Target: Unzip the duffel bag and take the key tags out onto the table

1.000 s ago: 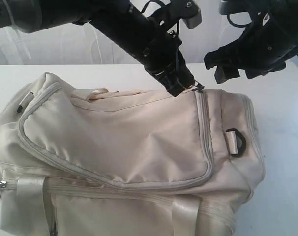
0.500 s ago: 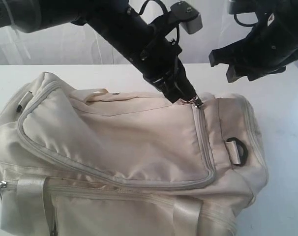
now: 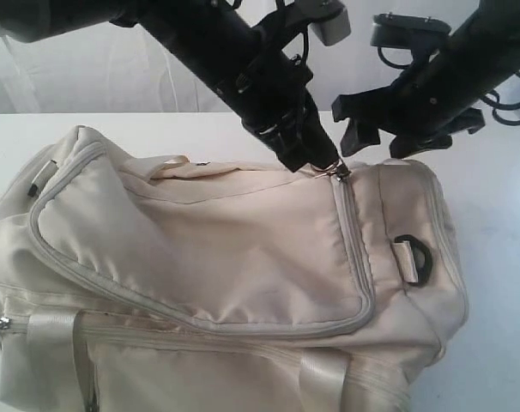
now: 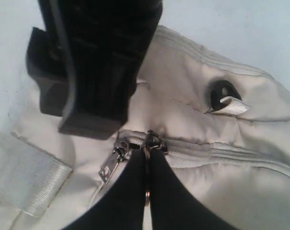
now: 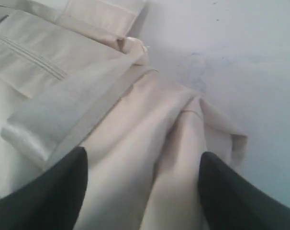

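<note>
— Where is the duffel bag (image 3: 208, 249)?
— On the white table (image 3: 500, 223), filling the left and middle of the scene. The grey zipper track (image 3: 356, 249) on its top looks closed.
— And the left pincer (image 3: 327, 165)?
— Down at the bag's far top edge, right of the middle. Its fingers (image 4: 130, 201) are pressed together on a zipper pull (image 4: 153, 142). A second pull (image 4: 111, 163) hangs loose just beside it.
— The right pincer (image 3: 378, 142)?
— Further right, over the bag's far right end, with its fingers spread wide above creased fabric. I cannot tell whether they touch the cloth.
— Anything past that?
— A black D-ring (image 3: 412, 257) on the bag's right end, nearer than both pincers.
</note>
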Controlling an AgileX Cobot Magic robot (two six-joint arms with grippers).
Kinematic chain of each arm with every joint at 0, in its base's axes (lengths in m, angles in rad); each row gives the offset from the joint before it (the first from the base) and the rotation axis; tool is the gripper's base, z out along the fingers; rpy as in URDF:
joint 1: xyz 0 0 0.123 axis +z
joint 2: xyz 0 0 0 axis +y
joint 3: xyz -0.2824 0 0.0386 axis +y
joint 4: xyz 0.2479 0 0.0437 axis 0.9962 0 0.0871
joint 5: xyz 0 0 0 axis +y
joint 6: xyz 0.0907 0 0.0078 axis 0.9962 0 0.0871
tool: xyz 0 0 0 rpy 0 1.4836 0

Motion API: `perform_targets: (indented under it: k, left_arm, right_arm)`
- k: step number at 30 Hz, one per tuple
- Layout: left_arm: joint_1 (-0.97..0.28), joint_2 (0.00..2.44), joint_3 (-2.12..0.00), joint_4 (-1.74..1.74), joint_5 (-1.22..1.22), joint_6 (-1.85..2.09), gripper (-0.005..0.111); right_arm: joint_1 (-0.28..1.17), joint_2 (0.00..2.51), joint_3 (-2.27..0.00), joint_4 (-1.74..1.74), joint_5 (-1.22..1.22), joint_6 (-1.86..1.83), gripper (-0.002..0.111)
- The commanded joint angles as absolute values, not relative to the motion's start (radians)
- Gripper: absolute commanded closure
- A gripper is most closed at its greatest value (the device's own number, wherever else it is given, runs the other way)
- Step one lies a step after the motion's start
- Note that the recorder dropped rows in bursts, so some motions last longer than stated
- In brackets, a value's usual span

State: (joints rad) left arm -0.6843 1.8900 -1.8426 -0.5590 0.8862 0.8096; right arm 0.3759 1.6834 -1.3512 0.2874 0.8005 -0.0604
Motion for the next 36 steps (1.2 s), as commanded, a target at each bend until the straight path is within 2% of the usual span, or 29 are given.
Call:
perform_targets:
  k: [1,11,17,18,20,21,22,23,28,36]
  left_arm:
    - [-0.688,1.861,-1.845,-0.619,0.977,0.797,0.107]
    - [-0.688,1.861,-1.845,-0.617,0.979,0.797,0.107]
    - [-0.688,1.861,-1.845,-0.617,0.973,0.797,0.107]
    - [-0.688,1.861,-1.845,-0.617,0.973,0.797,0.107]
    - [-0.688,1.861,-1.845,-0.612,0.971,0.797,0.107]
    - [-0.688,1.861,-1.845,-0.612,0.971,0.797,0.107]
    - [-0.688,1.861,-1.845,-0.612,0.971,0.797,0.107]
    - [-0.688,1.861,-1.845,-0.612,0.973,0.797,0.107]
    - [-0.688,1.861,-1.845,-0.612,1.022,0.776,0.107]
    - [-0.691,1.869,-1.845,-0.624,1.082,0.733,0.107]
  right_arm:
    - [0.323,1.760,-1.415,0.577,0.878,-0.289,0.046]
    - [0.209,1.932,-1.481,1.005,1.147,-0.490,0.046]
    - [0.209,2.013,-1.481,1.038,1.221,-0.488,0.046]
    - [0.209,2.019,-1.481,1.056,1.221,-0.488,0.049]
    - [0.209,2.036,-1.481,1.100,1.221,-0.488,0.064]
    - [0.209,2.043,-1.481,1.115,1.221,-0.488,0.082]
    - [0.209,2.046,-1.481,1.118,1.221,-0.486,0.090]
    - [0.208,2.052,-1.481,1.125,1.195,-0.486,0.109]
    - [0.205,2.052,-1.481,1.133,1.081,-0.483,0.108]
    - [0.167,2.052,-1.515,1.174,1.096,-0.483,0.108]
